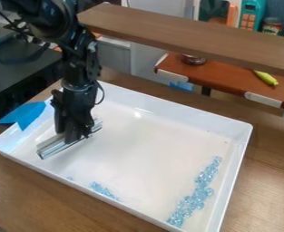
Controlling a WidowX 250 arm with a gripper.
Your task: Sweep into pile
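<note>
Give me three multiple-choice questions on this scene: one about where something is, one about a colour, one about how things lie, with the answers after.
1. Where is the bar?
A) On the shelf
B) At the tool, in the left of the view
C) Outside the tray

2. What colour are the beads?
A) Pale blue
B) Red
C) Green

3. How do the beads lie?
A) In one pile
B) All in a bowl
C) In separate patches

Answers:
1. B: the bar juts out on both sides of the tool.
2. A: they look pale blue against the white tray.
3. C: a larger patch lies at the right, a smaller one along the near wall.
</note>
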